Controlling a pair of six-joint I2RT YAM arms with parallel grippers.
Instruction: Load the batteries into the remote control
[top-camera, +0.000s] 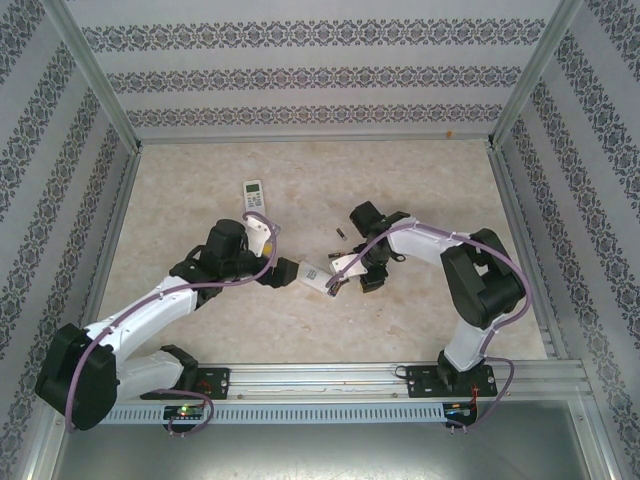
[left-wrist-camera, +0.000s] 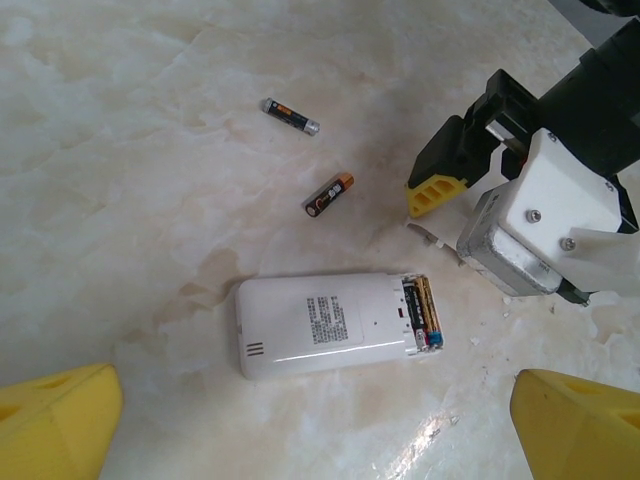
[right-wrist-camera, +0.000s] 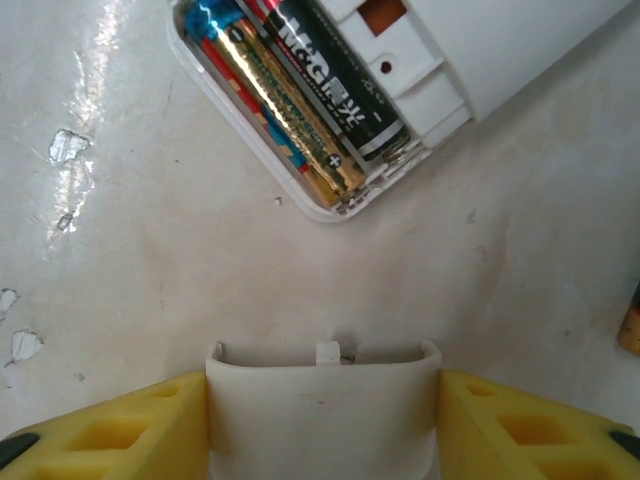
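Right tool (right-wrist-camera: 322, 400) clamps white battery cover (right-wrist-camera: 322, 425); remote (right-wrist-camera: 520, 40) just ahead, compartment open, two batteries (right-wrist-camera: 300, 95) seated. Left tool (left-wrist-camera: 318, 420) gapes wide, empty, remote just ahead. Step, judged: closing up. Next calls for lining cover's tab to compartment, sliding home.

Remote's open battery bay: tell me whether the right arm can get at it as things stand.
Probably yes. The right gripper, the white cover between its fingers, sits just short of the bay, with only bare table between them.
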